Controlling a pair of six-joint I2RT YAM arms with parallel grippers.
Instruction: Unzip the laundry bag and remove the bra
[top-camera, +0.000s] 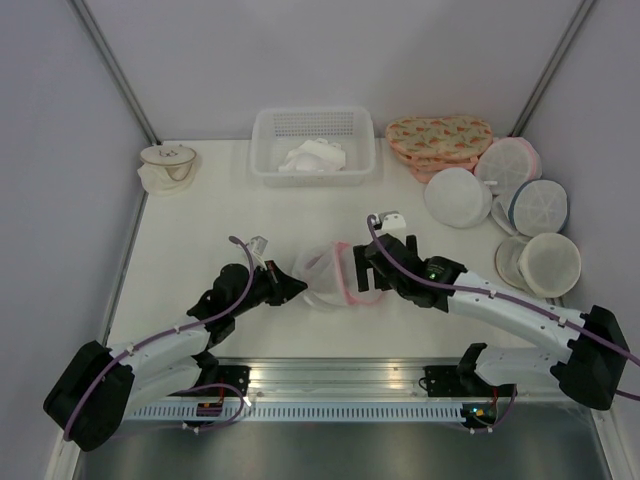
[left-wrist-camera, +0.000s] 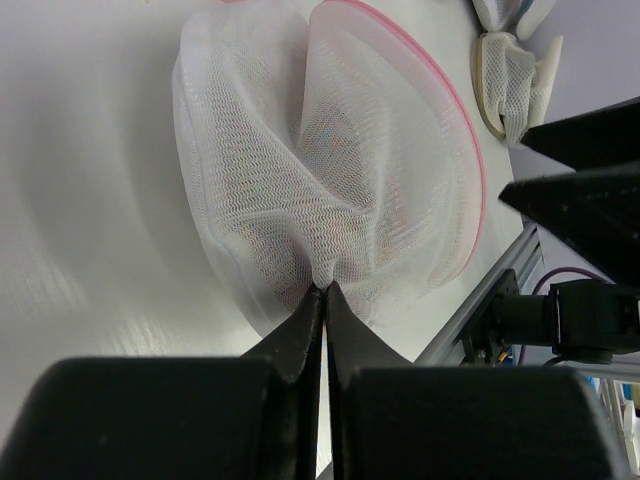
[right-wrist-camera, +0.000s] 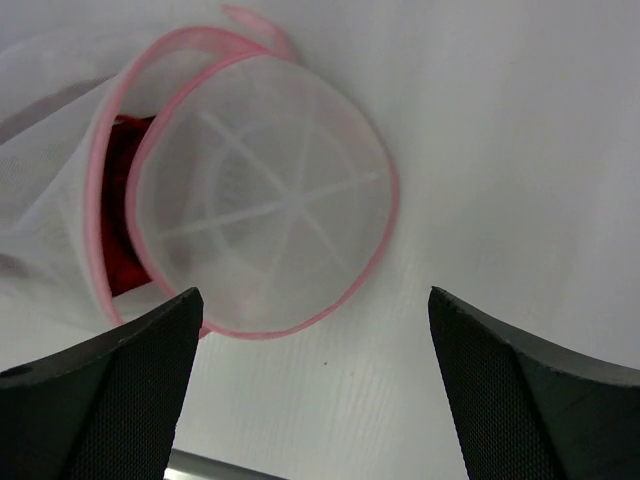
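Okay, my left gripper (left-wrist-camera: 323, 290) pinches the laundry bag (left-wrist-camera: 330, 170) mesh to anchor it; my right gripper (right-wrist-camera: 312, 300) hangs wide over the gaping zip, ready for the bra (right-wrist-camera: 118, 190) inside.

The laundry bag (left-wrist-camera: 330, 180) is fine white mesh cloth, thin enough to see through, and its rim (right-wrist-camera: 393, 200) is pink woven tape. Pale stiff ribs show under the mesh of the lid. The bra (right-wrist-camera: 118, 220) inside looks like matt dark red cloth. The surface (left-wrist-camera: 80, 220) is smooth and white with a soft sheen. The left pincer (left-wrist-camera: 322, 292) is smooth matt black plastic; the right pincer (right-wrist-camera: 315, 300) has finely grained black pads. The basket (top-camera: 310, 122) is white perforated plastic.
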